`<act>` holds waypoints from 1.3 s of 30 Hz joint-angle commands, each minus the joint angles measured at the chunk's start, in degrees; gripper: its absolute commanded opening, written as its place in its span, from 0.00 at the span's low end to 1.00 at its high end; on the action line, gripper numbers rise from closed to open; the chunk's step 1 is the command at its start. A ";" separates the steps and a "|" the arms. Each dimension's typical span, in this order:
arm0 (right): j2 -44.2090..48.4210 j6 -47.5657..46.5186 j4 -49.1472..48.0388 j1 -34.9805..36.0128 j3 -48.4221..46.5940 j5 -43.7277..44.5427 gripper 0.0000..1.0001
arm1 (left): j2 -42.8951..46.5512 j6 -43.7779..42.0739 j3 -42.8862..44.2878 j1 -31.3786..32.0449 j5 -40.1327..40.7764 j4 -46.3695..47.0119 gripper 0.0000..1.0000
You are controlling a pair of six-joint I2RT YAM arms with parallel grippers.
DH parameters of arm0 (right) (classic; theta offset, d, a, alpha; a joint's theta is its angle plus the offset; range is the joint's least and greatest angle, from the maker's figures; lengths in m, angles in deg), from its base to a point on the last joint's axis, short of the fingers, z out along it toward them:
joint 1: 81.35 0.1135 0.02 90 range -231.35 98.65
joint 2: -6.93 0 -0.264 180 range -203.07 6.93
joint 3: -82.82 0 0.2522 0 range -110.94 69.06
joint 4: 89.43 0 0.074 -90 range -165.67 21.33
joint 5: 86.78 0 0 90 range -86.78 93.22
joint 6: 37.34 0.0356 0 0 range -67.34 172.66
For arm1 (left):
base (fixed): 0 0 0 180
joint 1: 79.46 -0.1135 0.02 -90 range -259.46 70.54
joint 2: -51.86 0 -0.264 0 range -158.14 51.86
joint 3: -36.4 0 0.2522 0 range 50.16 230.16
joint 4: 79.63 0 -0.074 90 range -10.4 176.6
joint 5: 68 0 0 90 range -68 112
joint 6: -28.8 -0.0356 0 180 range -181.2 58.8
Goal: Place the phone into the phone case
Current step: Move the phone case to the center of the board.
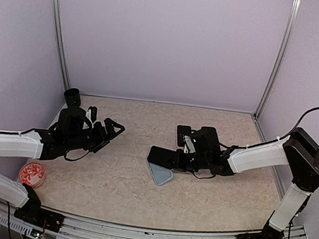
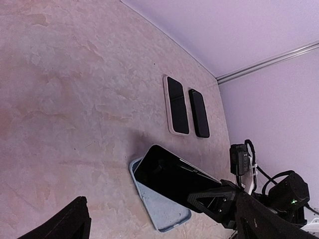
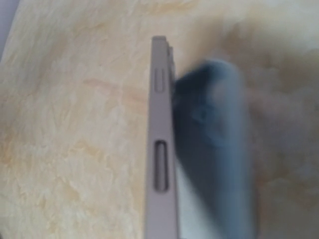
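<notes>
Lilac walls with thin metal rails close in a worktop [image 1: 122, 196] of beige, marbled, stone-like finish. Near its middle the right claw [image 1: 180, 158] is pressed together on a phone [image 1: 162, 156], a flat rectangular slab with a glossy black face that sticks out of the claw toward 9 o'clock. In the right wrist view the phone's edge [image 3: 160, 149] looks like pale champagne metal, with a long slot and a small button set into it. The phone case [image 1: 160, 175] is a matte, light blue tray with rounded corners, lying on the worktop at about 7 o'clock from the claw. The phone sits tilted over the case's upper end, partly covering it; whether the two touch cannot be told. Well apart at 9 o'clock from the phone, the left claw [image 1: 111, 135] hangs with its black, truss-like fingers [image 2: 65, 224] spread wide and nothing between them. Two black rectangular pads [image 2: 178, 105], one with a pale frame, lie side by side at 12 o'clock from the right claw. A dark cup [image 1: 72, 95] stands at the worktop's 10 o'clock corner, and a round red patterned disc [image 1: 31, 174] lies at 8 o'clock.
</notes>
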 commanded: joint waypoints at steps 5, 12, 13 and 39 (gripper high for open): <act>-2.69 -2.32 0.30 3.71 -2.52 -11.39 0.00 | -1.62 -3.90 -2.56 -0.03 -0.67 7.17 0.99; 0.27 -3.60 -0.59 3.98 -1.16 -9.80 0.00 | -2.51 -4.05 -3.04 -0.22 -1.42 8.31 0.99; 0.46 -4.09 -0.89 3.98 -1.21 -10.66 0.00 | -2.63 -4.10 -2.98 -0.21 -1.32 8.21 0.99; 13.63 -1.69 -0.53 1.08 5.29 -14.10 0.00 | -15.71 -9.34 2.22 -0.05 0.40 -1.84 0.72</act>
